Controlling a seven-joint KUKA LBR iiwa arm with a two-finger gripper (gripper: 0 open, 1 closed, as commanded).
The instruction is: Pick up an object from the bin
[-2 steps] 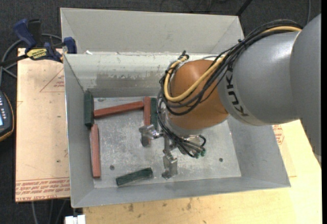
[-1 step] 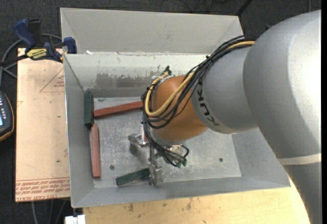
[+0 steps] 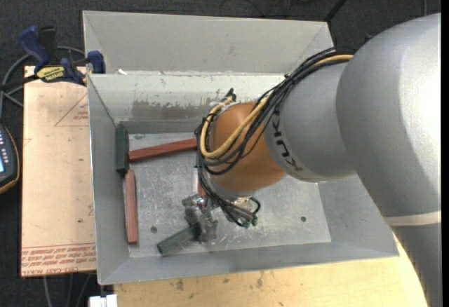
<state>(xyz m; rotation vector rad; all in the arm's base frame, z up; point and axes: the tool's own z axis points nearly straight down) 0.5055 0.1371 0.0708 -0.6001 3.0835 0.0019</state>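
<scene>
Close over the right end of the dark green bar [image 3: 179,241]: gripper [image 3: 201,220], clenched or released impossible to tell. Left of that bar, a red stick [image 3: 130,207].

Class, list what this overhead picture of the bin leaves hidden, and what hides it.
1. Camera view: the bin floor right of the pincer, under the arm and its orange cover.
2. Camera view: the right end of the rear red-brown bar, behind the orange cover.
3. Camera view: whether the pincer touches the dark bar beside it; they overlap.
</scene>
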